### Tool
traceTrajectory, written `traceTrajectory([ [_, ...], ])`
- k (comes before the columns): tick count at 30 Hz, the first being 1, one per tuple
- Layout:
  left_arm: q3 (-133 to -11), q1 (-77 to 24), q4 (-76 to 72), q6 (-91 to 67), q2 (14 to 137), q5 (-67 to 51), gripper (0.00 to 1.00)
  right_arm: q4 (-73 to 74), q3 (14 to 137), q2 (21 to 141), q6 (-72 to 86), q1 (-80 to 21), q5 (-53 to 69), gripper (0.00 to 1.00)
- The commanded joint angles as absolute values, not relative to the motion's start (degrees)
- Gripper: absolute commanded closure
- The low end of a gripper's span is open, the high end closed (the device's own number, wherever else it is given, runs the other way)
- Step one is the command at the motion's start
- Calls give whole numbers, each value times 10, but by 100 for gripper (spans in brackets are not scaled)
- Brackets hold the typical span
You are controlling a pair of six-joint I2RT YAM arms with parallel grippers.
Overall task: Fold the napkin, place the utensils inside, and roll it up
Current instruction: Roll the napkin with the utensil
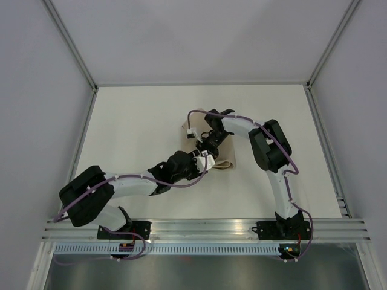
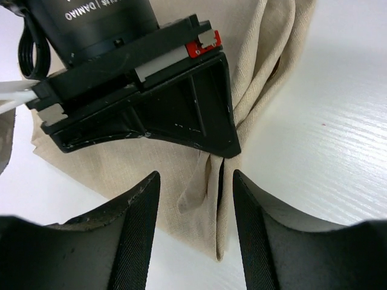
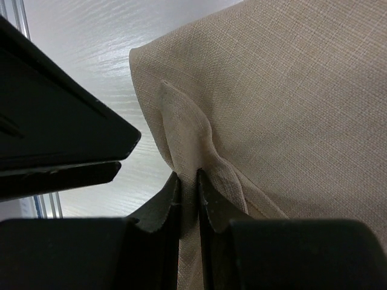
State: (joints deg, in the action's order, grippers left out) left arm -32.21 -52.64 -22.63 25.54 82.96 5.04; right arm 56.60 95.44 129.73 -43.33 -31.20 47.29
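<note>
- Napkin lies rumpled on the bench, part-folded at best.
- Right tool is pinching a raised pleat at the napkin's edge.
- Left tool is spread, straddling a napkin corner and gripping nothing.
- No utensils in view.
- Judgement: folding is under way. Loading and rolling are not yet done.

Printed in white capitals on black cylindrical motor housing above right gripper, left wrist view: "DAMIAO". Set on a slant, rising toward the right. Preceded by a vertical bar and further white characters, cut off at the top of the frame, not readable. On small red rectangular tab at the edge of the black bracket below: pale marks, too small to read. Top external and right wrist views: nothing legible.
</note>
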Motion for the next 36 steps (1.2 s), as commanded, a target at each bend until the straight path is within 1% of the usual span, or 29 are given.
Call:
traceTrajectory([
  [1, -351, -532, -207, 293, 844, 26, 43, 595, 947, 1333, -478, -300, 410, 98],
  [8, -391, -542, -153, 321, 887, 7, 41, 611, 949, 1341, -492, -293, 410, 99],
  [14, -409, -544, -142, 346, 911, 3, 40, 620, 950, 1346, -497, -288, 408, 99],
  [21, -408, -548, -164, 381, 930, 4, 37, 629, 955, 1353, -500, -287, 405, 99],
  [30, -404, -557, -217, 422, 962, 29, 36, 639, 966, 1363, -500, -287, 408, 100],
  [36, -418, -560, -186, 445, 984, 28, 39, 642, 966, 1367, -504, -287, 408, 99],
])
